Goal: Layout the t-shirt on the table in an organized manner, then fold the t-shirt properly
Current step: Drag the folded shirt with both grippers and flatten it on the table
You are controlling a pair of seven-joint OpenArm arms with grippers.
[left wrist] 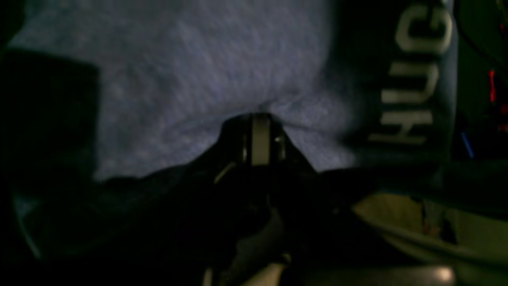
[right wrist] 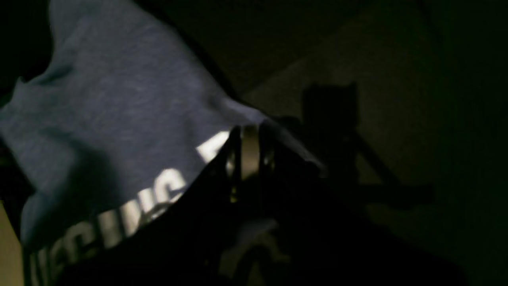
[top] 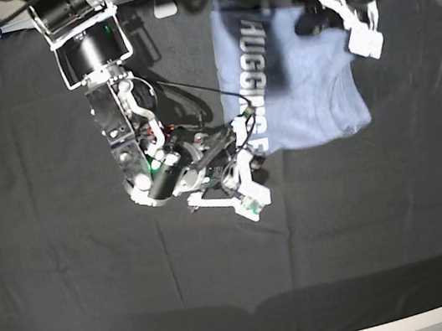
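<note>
Shirt point(top: 302, 92) hung bunched at the table's point(top: 68, 267) far edge, both the left gripper point(left wrist: 260, 119) and right gripper point(right wrist: 248, 133) clamped on its fabric; layout seemed unfinished, folding not started.

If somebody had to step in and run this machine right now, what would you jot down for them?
Left gripper: shut on the t-shirt, near the far edge of the table.
Right gripper: shut on the t-shirt beside the white lettering.
T-shirt: held between both arms at the far middle of the black table, lettering side up, partly doubled over.
Done: both grips taken.
Left: spread it flat, then fold.
</note>
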